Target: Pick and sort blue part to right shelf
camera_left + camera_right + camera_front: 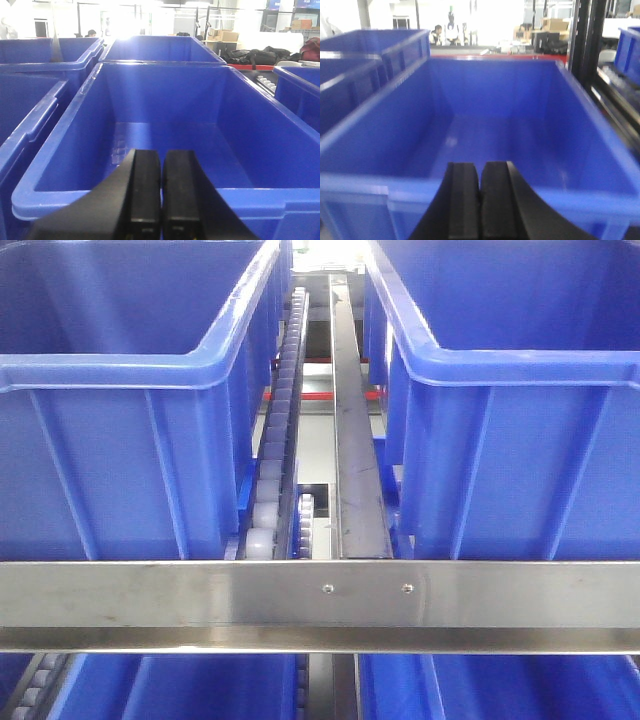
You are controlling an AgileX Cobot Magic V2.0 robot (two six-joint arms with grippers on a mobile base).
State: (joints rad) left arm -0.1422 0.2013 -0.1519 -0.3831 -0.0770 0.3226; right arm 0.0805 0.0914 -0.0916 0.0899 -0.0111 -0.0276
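Observation:
The blue part is not in any view. My left gripper is shut and empty, its black fingers pressed together just before the near rim of an empty blue bin. My right gripper is shut and empty too, in front of the near rim of another empty blue bin. Neither gripper shows in the front view, which looks between two blue bins, one on the left and one on the right.
A steel crossbar spans the front view. A white roller track and a steel rail run between the bins. More blue bins stand left of and behind each gripper's bin. A black upright frame stands at the right.

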